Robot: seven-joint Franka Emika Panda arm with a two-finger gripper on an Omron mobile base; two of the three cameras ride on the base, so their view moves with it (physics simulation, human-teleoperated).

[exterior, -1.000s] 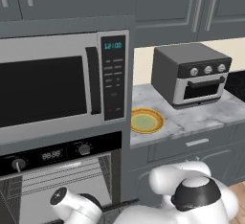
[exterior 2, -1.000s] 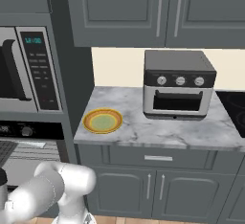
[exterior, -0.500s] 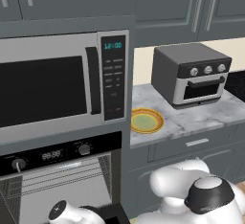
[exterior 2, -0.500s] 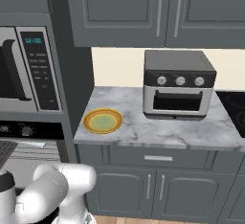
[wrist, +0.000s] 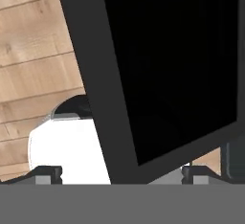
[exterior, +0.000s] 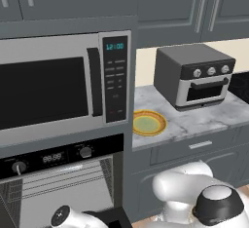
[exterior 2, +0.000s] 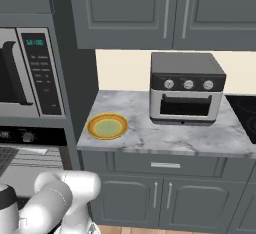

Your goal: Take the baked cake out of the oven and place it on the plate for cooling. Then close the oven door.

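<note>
You are at the opening stage: the oven [exterior: 63, 183] under the microwave [exterior: 63, 85] stands open, its wire racks showing in the left base view, and the oven door [wrist: 177, 65] is swung down, its dark glass and black frame close in front of the hand camera above the wood floor [wrist: 38, 50]. Your gripper [wrist: 122, 173] sits low by that door, with the jaws spread wide and nothing between them; only the two dark tips show at the bottom of the hand view, one to each side of the door's frame. The baked cake cannot be made out on the racks from these pictures, so you should take it as somewhere inside the cavity, not yet touched. The plate [exterior: 149, 123] lies on the bench [exterior 2: 190, 133], just right of the oven column and well apart from the toaster oven [exterior 2: 186, 88]. Your next move, as it looks from here, calls for lifting the hand clear of the door's edge, bringing it up level with the racks and reaching in until the cake comes into the hand view. Keep the jaws apart while you go in, and mind the door's frame and the rack wires on the way.
</note>
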